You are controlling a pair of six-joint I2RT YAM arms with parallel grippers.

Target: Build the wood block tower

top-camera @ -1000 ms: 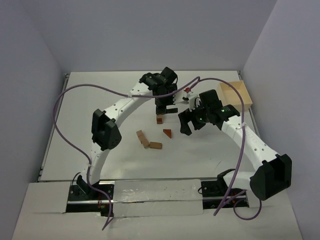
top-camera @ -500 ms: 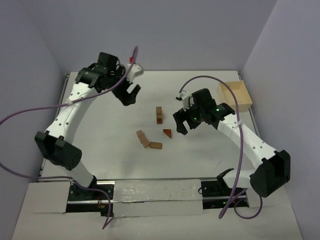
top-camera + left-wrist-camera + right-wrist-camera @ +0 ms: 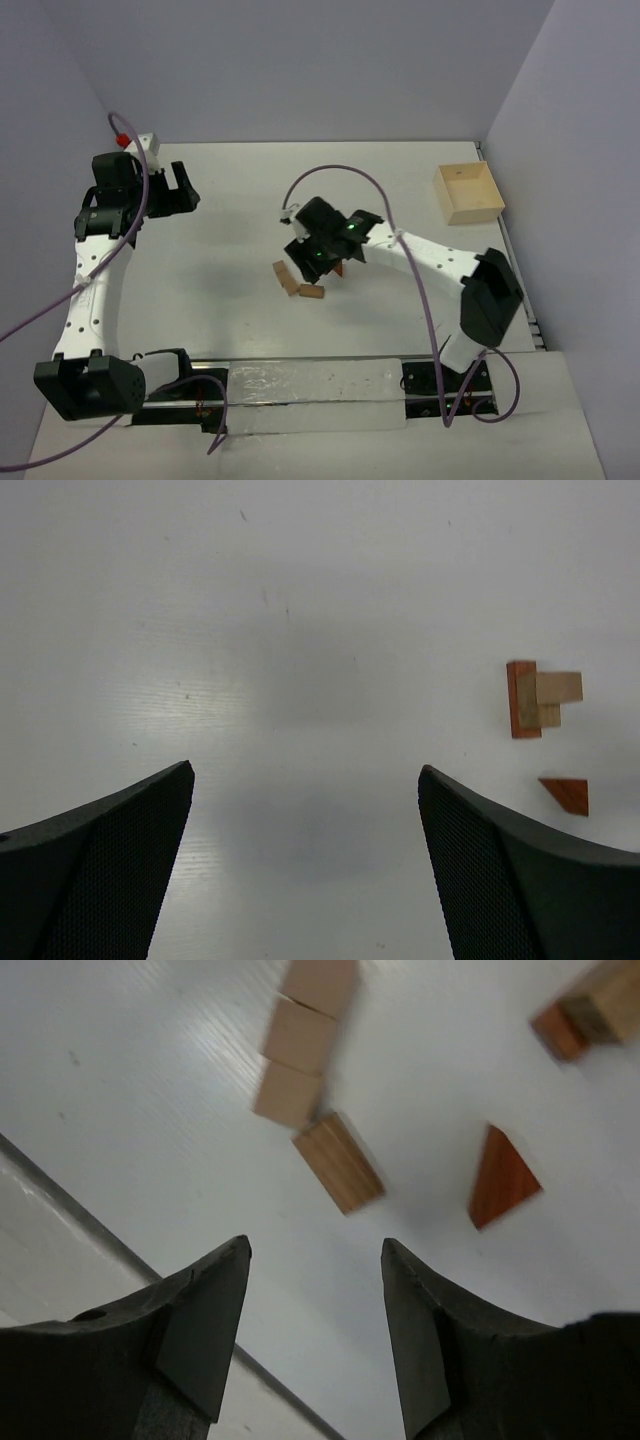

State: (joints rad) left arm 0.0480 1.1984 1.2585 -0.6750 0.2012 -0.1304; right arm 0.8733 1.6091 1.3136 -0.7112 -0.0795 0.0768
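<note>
The left gripper (image 3: pixel 183 188) had drawn far back from where it hung half a second before, close by the tower, and stood at the left rear of the worktop (image 3: pixel 230 310). Its jaws were spread wide and held nothing, as the left wrist view (image 3: pixel 305 772) confirmed.

Right of it, the row of pale blocks (image 3: pixel 286 277) and the brown block (image 3: pixel 313 292) just beside its end lay where they had lain before.

The right gripper (image 3: pixel 308 262) had swung leftward from its earlier place right of the wedge and hung over these loose pieces, jaws apart and empty (image 3: pixel 315 1245), with the pale blocks (image 3: pixel 298 1055) and brown block (image 3: pixel 338 1163) below it.

The wood block tower (image 3: pixel 535 700) stood mid-worktop, tan pieces on a reddish bar. The arm hid it from above, and it showed in the left wrist view and at the corner of the right wrist view (image 3: pixel 585 1010). The wedge (image 3: pixel 502 1180) lay apart from it, unmoved.

At far right the box (image 3: pixel 468 193) kept its place.
</note>
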